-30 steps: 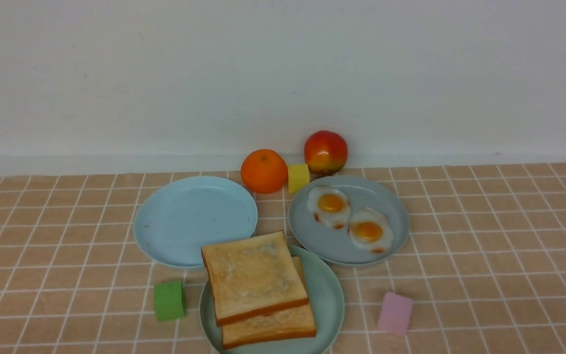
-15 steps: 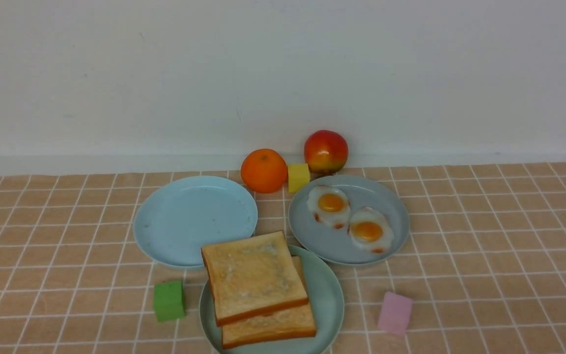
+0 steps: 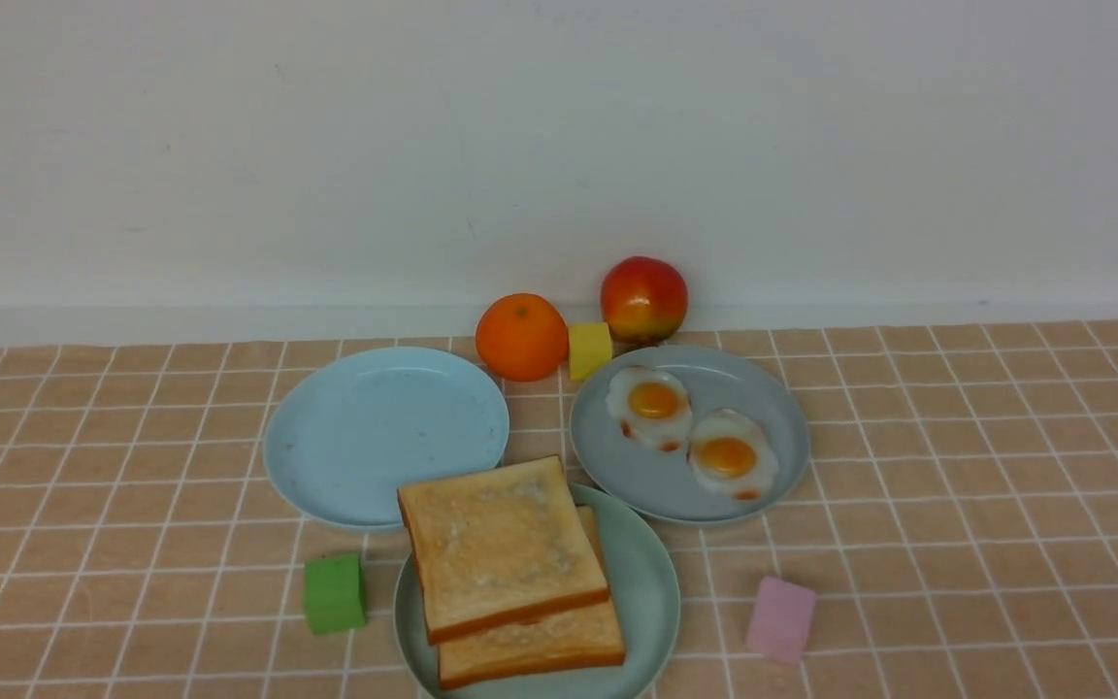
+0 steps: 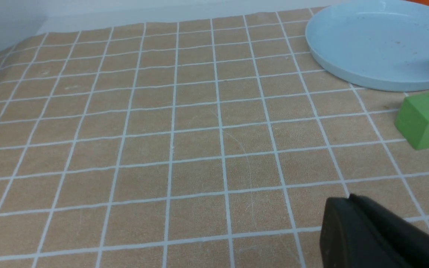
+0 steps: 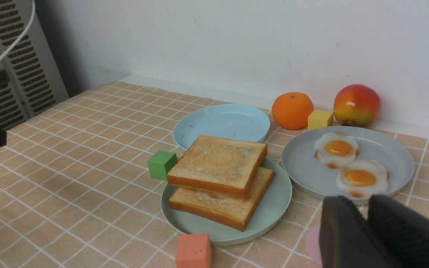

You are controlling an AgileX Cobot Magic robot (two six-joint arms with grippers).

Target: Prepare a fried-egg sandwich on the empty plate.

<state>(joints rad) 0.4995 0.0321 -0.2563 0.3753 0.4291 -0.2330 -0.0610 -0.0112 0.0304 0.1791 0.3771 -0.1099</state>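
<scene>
Well left of the mint-green plate: left pincer, pressed shut, empty, low over bare table. Just left of that plate: green cube. Behind-left, rim tucked close to it: sky-blue plate, nothing on it. On the mint-green plate itself: fried-egg sandwich, two toast slices stacked, top one skewed; filling barely peeking out in the right wrist view, can't confirm. Probably light, stiffish; best pinched across opposite crusts, both slices together, since top may slide on a glossy egg. Behind-right: grey-blue plate with two spare eggs. Right of the mint-green plate: right pincer, parted a crack, gripping nothing.
</scene>
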